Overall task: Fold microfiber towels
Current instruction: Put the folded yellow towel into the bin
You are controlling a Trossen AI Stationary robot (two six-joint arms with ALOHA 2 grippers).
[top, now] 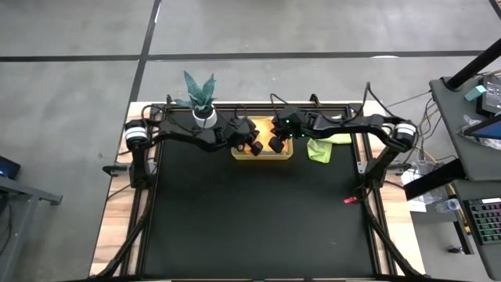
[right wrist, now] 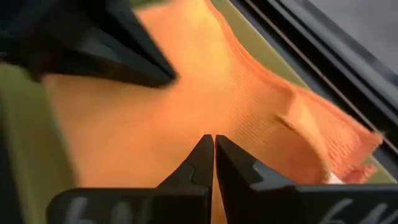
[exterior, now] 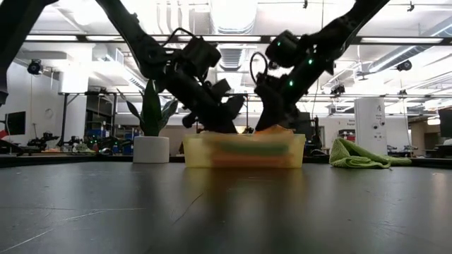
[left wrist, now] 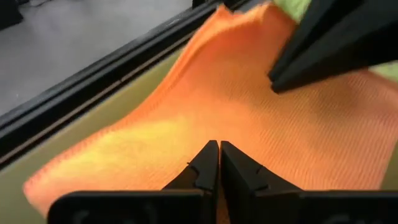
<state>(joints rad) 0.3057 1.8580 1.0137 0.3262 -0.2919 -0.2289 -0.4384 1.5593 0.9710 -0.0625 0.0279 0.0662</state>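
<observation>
The orange towel (left wrist: 205, 93) (soft, light, limp) lies in the bin (top: 261, 153); my left gripper (left wrist: 219, 163) and right gripper (right wrist: 214, 155) are fully closed, pinching its top layer, I judge.

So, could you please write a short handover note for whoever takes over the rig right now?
Left gripper: shut, down in the yellow-green bin at the table's far edge, pinching the orange towel.
Right gripper: shut on the same orange towel, opposite the left.
Things: orange towel lies on top of the bin's contents; the low view shows more colours beneath it through the bin wall. Lime green towel lies crumpled on the table, right of the bin.
Done: both grips made; no folded towel visible on the table.
Left: lift the orange towel out, fold it, then the others.
</observation>
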